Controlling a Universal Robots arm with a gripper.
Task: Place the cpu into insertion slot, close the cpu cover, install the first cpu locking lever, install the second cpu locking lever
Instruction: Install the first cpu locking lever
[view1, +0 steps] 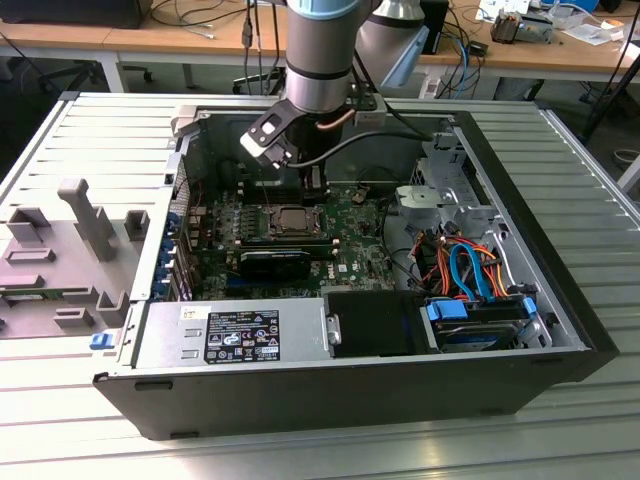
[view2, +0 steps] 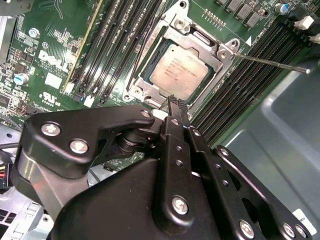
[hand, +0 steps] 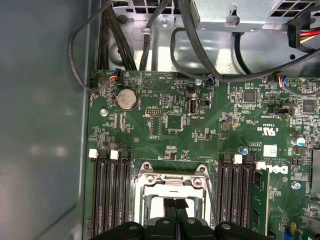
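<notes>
Second wrist view: my black gripper (view2: 174, 106) has its fingers pressed together with nothing seen between them, tips just beside one edge of the thin silvery square cpu cover (view2: 148, 88). The dull silver-grey square cpu (view2: 181, 70) sits in the metal-rimmed insertion slot (view1: 292, 218), mid green motherboard (view2: 55, 55), with the cover lying flat around it. One thin steel locking lever (view2: 270, 64) juts free over the long black memory slots (view2: 250, 82).

Risks, my judgement:
- The tips may skid off so thin a rod and scrape the board.
- An unlatched lever may spring back and let the cover lift.
</notes>
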